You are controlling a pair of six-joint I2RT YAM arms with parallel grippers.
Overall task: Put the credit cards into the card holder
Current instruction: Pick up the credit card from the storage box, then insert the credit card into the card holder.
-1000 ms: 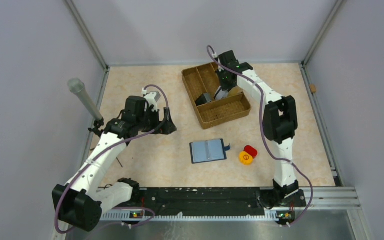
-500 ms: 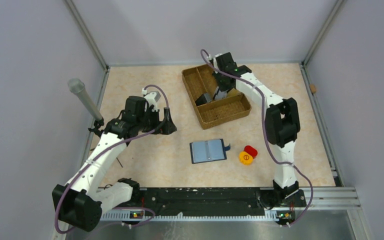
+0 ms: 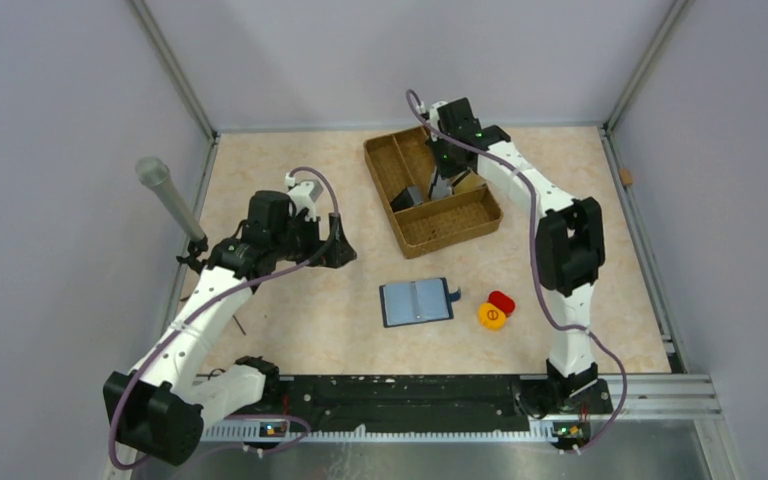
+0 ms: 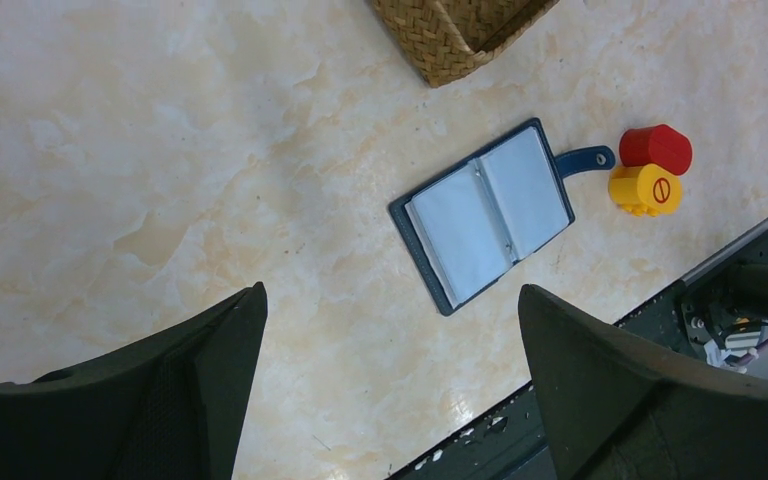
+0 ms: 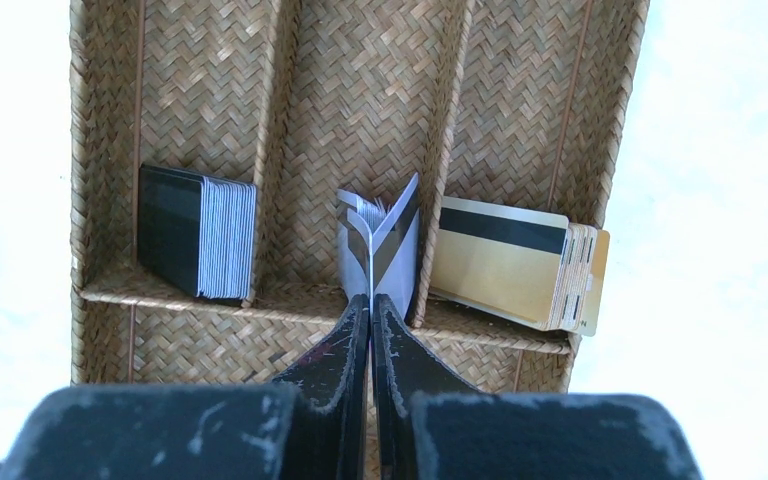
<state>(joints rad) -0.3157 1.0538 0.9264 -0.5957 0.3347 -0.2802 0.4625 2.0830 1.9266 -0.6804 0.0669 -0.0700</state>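
Tray [image 5: 210, 90] of brown weave at the table's [image 4: 160, 150] far side carries the credit cards [image 5: 375, 240] in three stacks, your outstretched right gripper [image 5: 370, 305] has its fingers pressed nearly together against the fanned middle stack, and your left gripper [image 4: 390, 290] hangs spread wide near the open card holder [image 4: 485, 215].

A robot lab cell: grey panel walls [image 3: 60, 150], aluminium rail [image 3: 640, 395].

top cam overhead, wrist cams down, L shares card holder [image 3: 417, 302]
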